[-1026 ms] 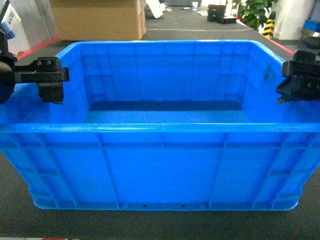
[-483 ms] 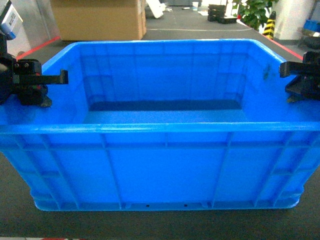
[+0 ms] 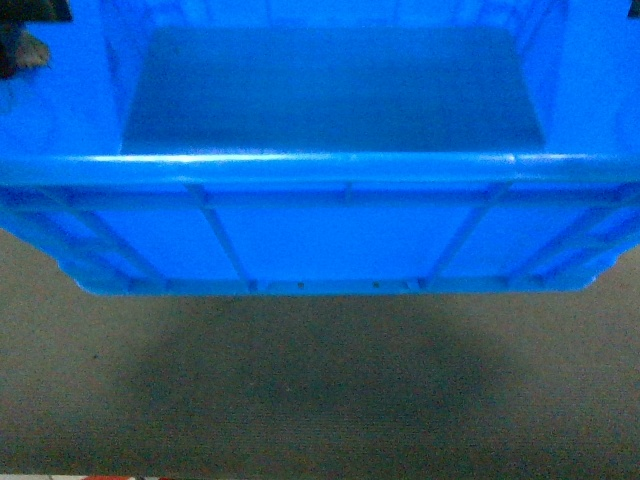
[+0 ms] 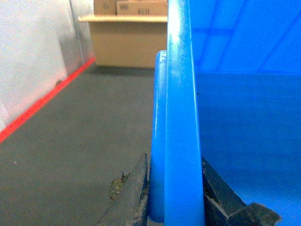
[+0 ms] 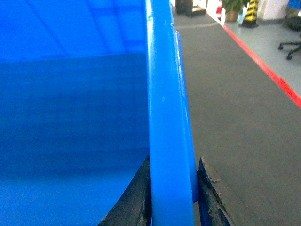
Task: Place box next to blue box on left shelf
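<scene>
Box [image 3: 320, 230] rim pinched w/ L end effector [image 4: 171, 197] & R end effector [image 5: 171, 197], both clenched on opp. walls

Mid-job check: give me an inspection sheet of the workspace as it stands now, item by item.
Surface: dark grey floor with the crate's shadow on it.
Job's things: box fills the head view, apparently clear of the floor, empty inside; left shelf not in view.
Clutter: nothing seen.
Grippers: left gripper clamped across the box's left rim; right gripper clamped across its right rim.
Cables: nothing seen.
Surroundings: red floor line, cardboard boxes on a wooden counter, a plant, an office chair.
</scene>
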Controlling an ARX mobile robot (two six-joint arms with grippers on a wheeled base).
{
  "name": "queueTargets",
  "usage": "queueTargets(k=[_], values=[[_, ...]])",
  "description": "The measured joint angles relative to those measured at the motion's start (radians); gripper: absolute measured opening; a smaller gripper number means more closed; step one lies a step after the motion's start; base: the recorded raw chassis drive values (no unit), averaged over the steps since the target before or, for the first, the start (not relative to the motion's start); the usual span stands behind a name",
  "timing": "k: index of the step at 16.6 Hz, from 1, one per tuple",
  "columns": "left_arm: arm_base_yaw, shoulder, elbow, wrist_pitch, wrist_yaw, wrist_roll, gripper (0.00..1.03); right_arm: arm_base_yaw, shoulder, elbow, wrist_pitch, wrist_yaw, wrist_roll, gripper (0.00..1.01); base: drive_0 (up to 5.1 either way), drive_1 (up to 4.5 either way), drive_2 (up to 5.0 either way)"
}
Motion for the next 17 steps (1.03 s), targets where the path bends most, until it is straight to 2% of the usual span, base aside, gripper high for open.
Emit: queueTargets(k=[2, 5, 8, 9, 17], values=[[-0.005, -0.032, -0.044, 0.106, -0.015, 0.031, 0.21, 0.031, -0.032, -0.055, 0.075, 0.066, -0.016, 0.21, 0.0, 0.0, 0.0], [-0.023, -0.057, -0.089, 0.071, -0.015, 0.032, 0.21, 0.032, -0.053, -0.104, 0.071, 0.088, -0.017, 0.21, 0.0, 0.0, 0.0], [-0.03, -0.083, -0.105, 0.075, -0.014, 0.031, 0.2, 0.034, -0.088, -0.134, 0.146, 0.128, -0.071, 0.21, 0.0, 0.0, 0.0], [-0.035, -0.099, -0.105, 0.097, -0.009, 0.03, 0.2, 0.044, -0.136, -0.142, 0.188, 0.158, -0.125, 0.2, 0.0, 0.0, 0.0], [-0.037, -0.098, -0.105, 0.081, -0.009, 0.033, 0.2, 0.045, -0.13, -0.143, 0.181, 0.16, -0.129, 0.2, -1.3, -1.34, -1.3]])
